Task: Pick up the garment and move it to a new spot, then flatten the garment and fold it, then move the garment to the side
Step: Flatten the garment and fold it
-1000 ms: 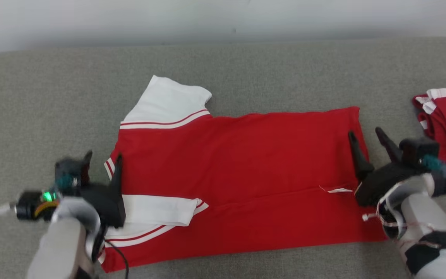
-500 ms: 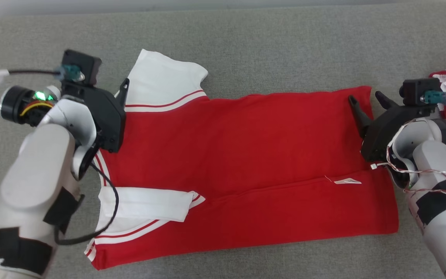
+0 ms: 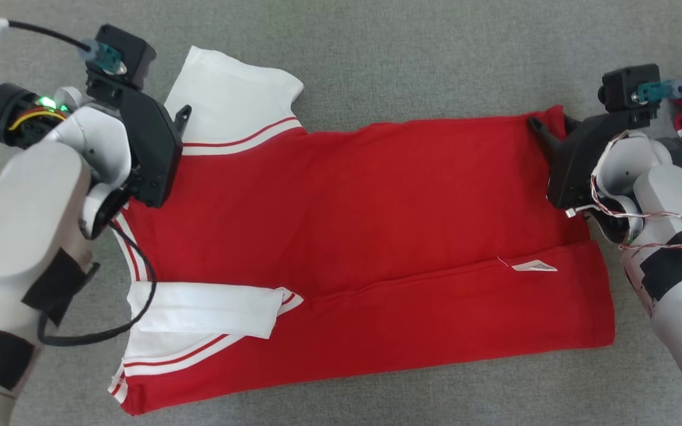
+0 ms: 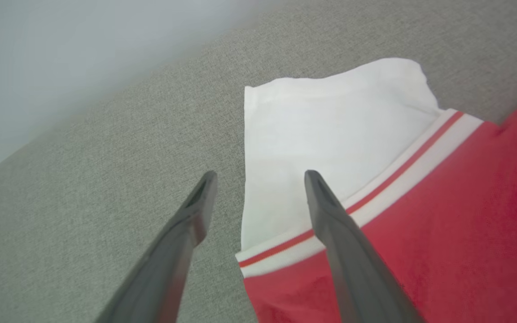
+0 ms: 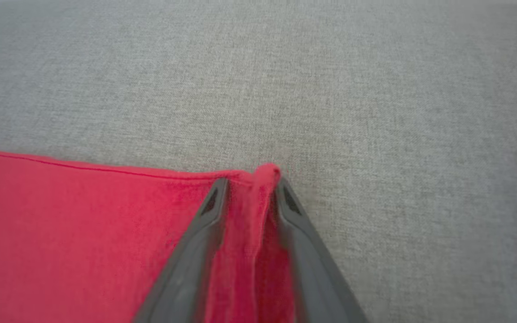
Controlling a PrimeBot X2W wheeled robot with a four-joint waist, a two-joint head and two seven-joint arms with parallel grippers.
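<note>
Since the near long edge of the garment (image 3: 364, 195) lies turned over onto its body, with the near sleeve (image 3: 199, 307) tucked in and a label (image 3: 533, 267) showing on the flap, the first lengthwise fold looks done, and the shirt rests flat on the grey surface (image 3: 412, 59). Farther off, the far long edge seems the step in hand. The left gripper (image 4: 260, 175) has its fingers wide apart, straddling the outer edge of the far white sleeve (image 4: 330, 125). The right gripper (image 5: 250, 181) sets its fingers either side of a raised ridge of red cloth at the far hem corner; whether they pinch it I cannot tell. The far fold and the move aside remain, I judge.
</note>
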